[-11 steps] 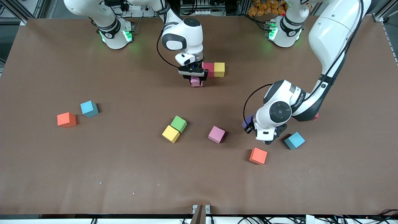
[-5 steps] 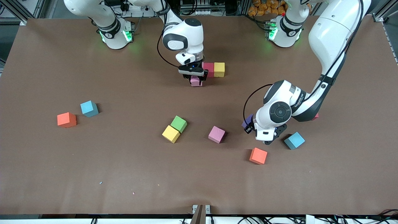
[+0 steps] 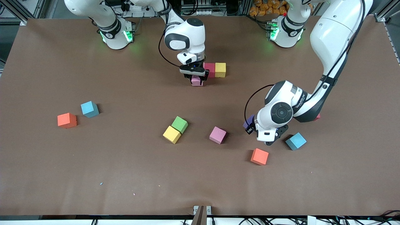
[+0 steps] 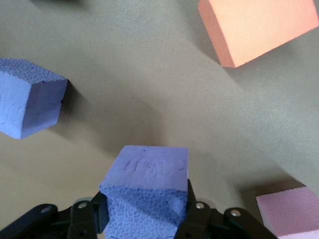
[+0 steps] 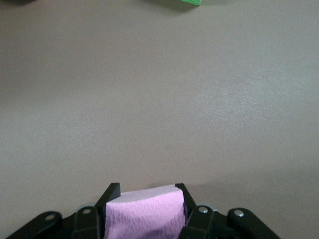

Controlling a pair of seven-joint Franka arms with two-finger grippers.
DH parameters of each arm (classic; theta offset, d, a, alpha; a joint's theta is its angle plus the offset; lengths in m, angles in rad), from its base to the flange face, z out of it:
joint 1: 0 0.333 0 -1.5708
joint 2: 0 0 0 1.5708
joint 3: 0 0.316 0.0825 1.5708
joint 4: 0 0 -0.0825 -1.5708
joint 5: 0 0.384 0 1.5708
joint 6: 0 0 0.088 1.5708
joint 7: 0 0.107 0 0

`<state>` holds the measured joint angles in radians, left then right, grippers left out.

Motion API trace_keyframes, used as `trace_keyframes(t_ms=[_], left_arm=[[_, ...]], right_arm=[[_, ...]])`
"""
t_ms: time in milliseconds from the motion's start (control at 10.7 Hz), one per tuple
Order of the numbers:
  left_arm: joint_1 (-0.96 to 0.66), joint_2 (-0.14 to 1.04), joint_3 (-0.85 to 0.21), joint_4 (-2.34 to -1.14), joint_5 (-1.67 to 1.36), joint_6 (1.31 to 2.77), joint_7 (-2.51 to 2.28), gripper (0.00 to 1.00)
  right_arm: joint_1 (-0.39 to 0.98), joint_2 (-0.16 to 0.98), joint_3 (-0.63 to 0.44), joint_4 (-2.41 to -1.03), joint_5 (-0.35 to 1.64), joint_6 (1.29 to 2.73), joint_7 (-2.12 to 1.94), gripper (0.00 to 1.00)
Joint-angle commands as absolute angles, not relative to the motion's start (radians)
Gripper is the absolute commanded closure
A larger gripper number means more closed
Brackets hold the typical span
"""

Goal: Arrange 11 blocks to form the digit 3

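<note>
My right gripper (image 3: pixel 196 80) is shut on a pink block (image 3: pixel 197 82), low over the table beside a red block (image 3: pixel 209 69). That red block touches a yellow block (image 3: pixel 220 69) in a short row. In the right wrist view the pink block (image 5: pixel 144 215) fills the jaws of the gripper (image 5: pixel 144 209). My left gripper (image 3: pixel 250 124) is shut on a purple block (image 3: pixel 248 122), over the table between a loose pink block (image 3: pixel 217 135) and a light blue block (image 3: pixel 295 141). The left wrist view shows the purple block (image 4: pixel 147 191) in the gripper (image 4: pixel 144 204).
Loose blocks: orange (image 3: pixel 259 156), green (image 3: pixel 180 124) touching yellow (image 3: pixel 172 134), light blue (image 3: pixel 89 109) and orange (image 3: pixel 67 120) toward the right arm's end. A red block (image 3: pixel 317 117) peeks out from under the left arm. The left wrist view shows orange (image 4: pixel 259 27), light blue (image 4: pixel 27 97) and pink (image 4: pixel 294 211).
My right gripper has shifted the pink block slightly toward the robots' bases, closer to the red block. The left arm has not moved.
</note>
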<state>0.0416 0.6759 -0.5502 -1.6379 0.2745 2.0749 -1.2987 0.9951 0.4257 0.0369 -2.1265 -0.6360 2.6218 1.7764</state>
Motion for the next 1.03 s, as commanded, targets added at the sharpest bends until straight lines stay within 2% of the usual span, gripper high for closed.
trace_keyframes(t_ms=[0, 937], left_arm=[[0.038, 0.689, -0.551, -1.614, 0.296, 2.051, -1.29, 1.0], [0.037, 0.69, -0.551, -1.615, 0.298, 2.051, -1.287, 1.0]], right_arm=[[1.002, 0.44, 0.038, -2.102, -0.669, 2.612, 1.816, 1.0], [1.012, 0.471, 0.041, -2.069, -0.67, 2.583, 1.839, 1.0]])
